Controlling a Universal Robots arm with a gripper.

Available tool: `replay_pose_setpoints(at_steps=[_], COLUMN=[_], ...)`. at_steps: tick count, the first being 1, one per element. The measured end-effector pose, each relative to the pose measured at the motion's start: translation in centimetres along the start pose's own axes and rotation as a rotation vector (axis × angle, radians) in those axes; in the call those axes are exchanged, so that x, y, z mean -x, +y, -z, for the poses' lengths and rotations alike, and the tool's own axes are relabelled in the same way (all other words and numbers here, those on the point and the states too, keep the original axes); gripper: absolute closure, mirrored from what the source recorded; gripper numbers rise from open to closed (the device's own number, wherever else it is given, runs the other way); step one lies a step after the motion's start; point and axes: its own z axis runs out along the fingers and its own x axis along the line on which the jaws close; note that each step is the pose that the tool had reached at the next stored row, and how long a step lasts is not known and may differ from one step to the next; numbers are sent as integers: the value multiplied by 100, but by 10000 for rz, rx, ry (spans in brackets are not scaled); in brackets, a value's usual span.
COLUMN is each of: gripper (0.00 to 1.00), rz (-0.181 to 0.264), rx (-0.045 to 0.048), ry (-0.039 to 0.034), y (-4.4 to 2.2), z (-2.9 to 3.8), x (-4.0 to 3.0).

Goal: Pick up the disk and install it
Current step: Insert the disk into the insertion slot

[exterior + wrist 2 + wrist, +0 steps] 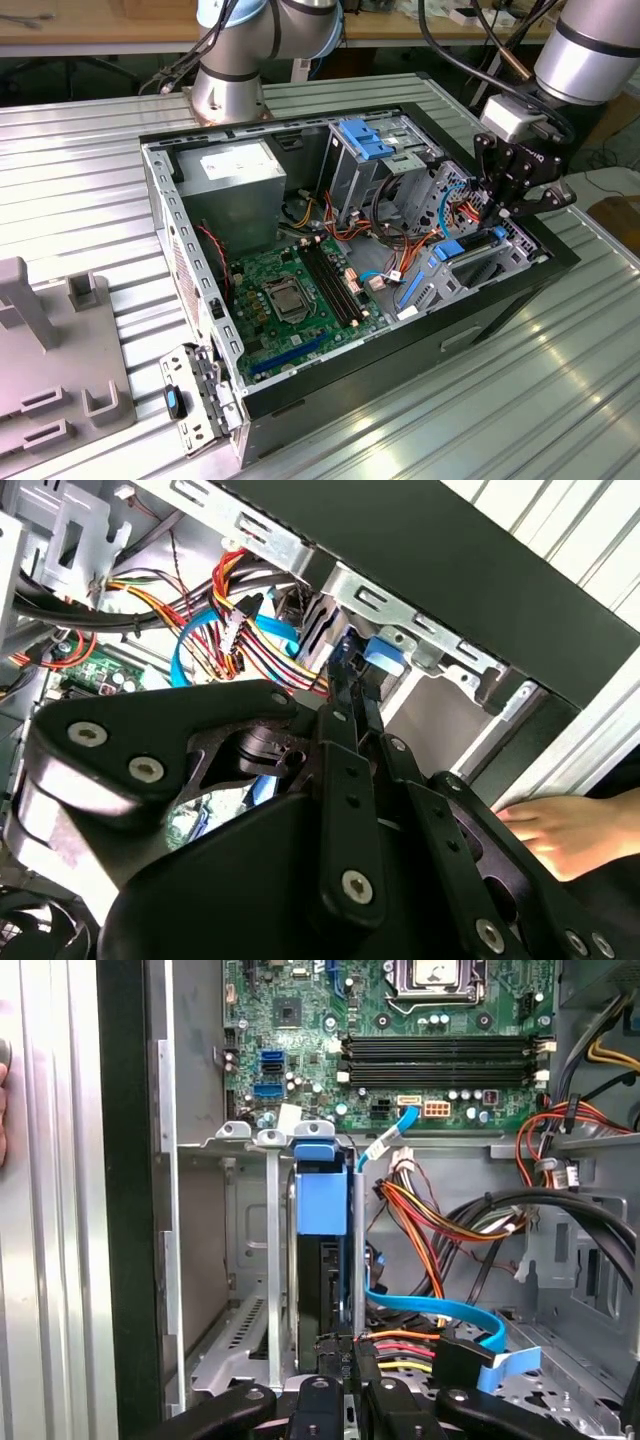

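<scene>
The disk (322, 1195), a grey drive in a bright blue carrier, stands on edge inside the metal drive cage (268, 1260) of the open computer case. In the exterior view its blue end (450, 249) shows at the case's right end. My black gripper (497, 218) hangs over that cage. In both wrist views its fingers lie close together, and the gripper (348, 1392) tips meet the disk's near end among the cables. In the second wrist view the gripper (340, 675) reaches in beside a blue part of the disk (383, 655).
Orange, yellow and blue cables (430, 1310) crowd the space beside the cage. The green motherboard (290, 295), a grey power supply box (235, 175) and a pale blue latch (365, 135) fill the case. A person's hand (560, 830) rests outside the case wall. A grey fixture (50, 350) stands at the exterior view's left.
</scene>
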Motion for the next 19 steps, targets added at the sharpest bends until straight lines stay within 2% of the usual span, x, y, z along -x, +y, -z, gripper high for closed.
replay_pose_setpoints(at_steps=[3,5,9,11,19], gripper=[84,84,84,84,84], rz=[-9,-8,-47,-311,-340], rx=[7,65,65,80,82], ry=[0,1,2,29,31], y=[11,12,12,16,21], z=[-1,-2,-10,-22,-57], x=[-21,-43,-43,-42,-29])
